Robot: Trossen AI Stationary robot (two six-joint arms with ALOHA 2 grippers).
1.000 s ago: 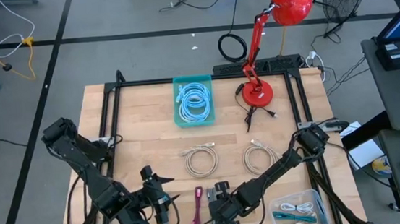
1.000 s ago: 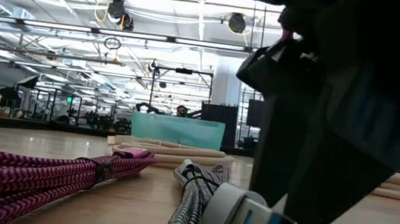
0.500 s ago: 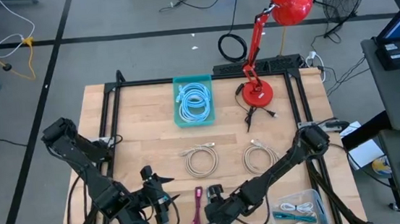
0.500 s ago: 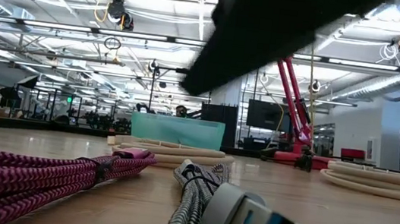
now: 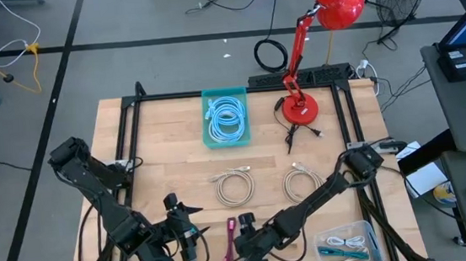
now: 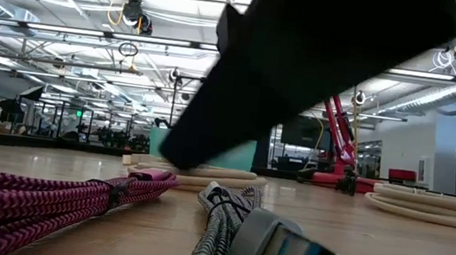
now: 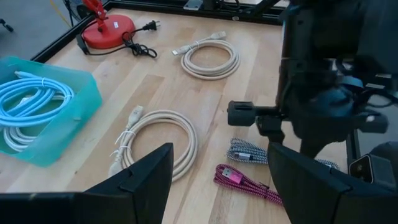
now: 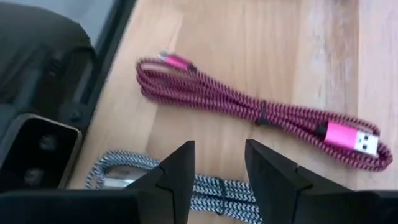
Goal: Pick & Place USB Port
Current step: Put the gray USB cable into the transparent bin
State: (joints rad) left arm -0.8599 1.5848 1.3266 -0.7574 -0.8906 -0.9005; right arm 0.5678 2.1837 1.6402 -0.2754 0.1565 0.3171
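Observation:
A grey-and-white braided USB cable lies bundled on the wood near the table's near edge, its silver plug toward the low camera. A pink braided USB cable lies beside it, toward the table's left. My right gripper hovers partly open above the two cables, its fingers over the grey bundle, touching neither. My left gripper waits open near the near edge, left of the pink cable.
Two beige coiled cables lie mid-table. A teal bin with blue cables sits at the far side, beside a red desk lamp. A clear box holding cables stands at the near right corner.
My right gripper has risen from beside the grey cable's plug and shifted toward the table's left, now over the cables. Both cables have stayed where they were.

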